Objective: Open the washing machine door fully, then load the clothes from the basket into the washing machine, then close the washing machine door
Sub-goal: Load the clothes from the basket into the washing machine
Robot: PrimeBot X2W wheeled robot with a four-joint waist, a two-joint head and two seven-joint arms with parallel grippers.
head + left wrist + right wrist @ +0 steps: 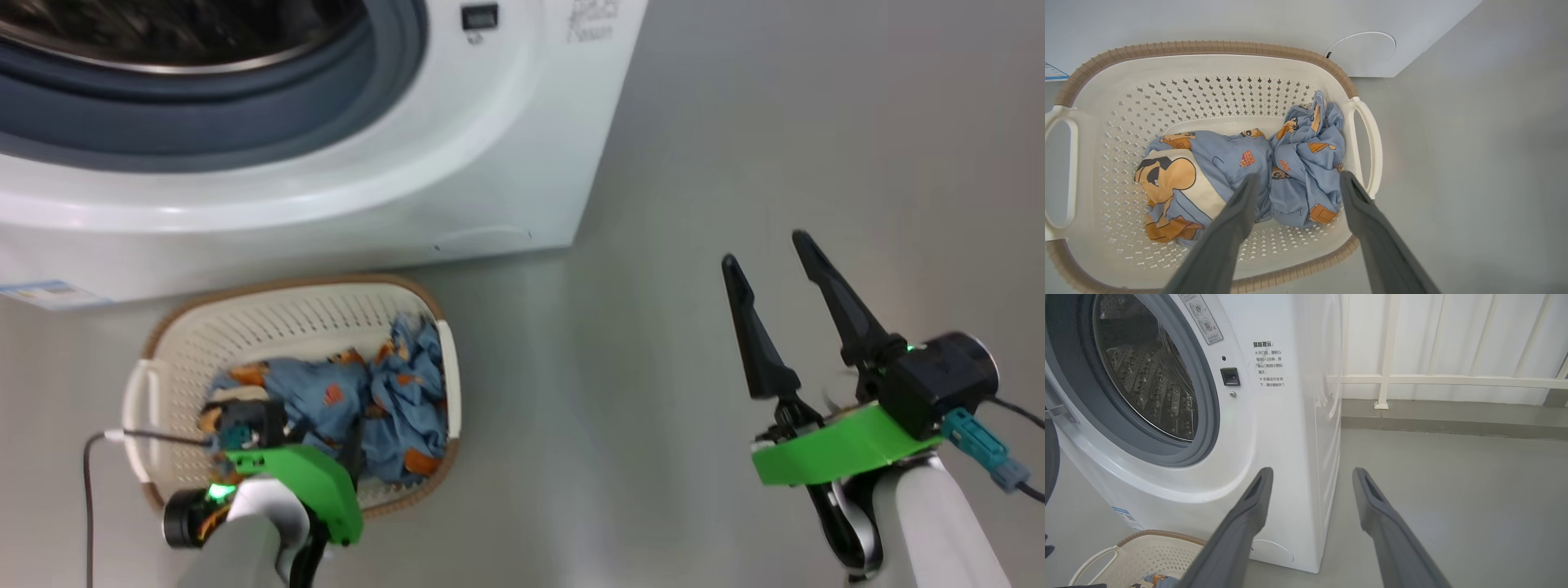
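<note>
Door of washing machine stands open, probably fully. Clothes lie in basket, near left. Left gripper spread above them; right gripper spread, empty. Loading, closing remain.

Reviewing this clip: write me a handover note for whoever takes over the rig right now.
The left pincer is open, poised over the clothes in the basket, gripping nothing.
The right pincer is open and empty above the floor beside the washing machine.
Done: the door is swung aside, the drum mouth uncovered.
Left: grip the clothes, load them into the drum, shut the door.
</note>
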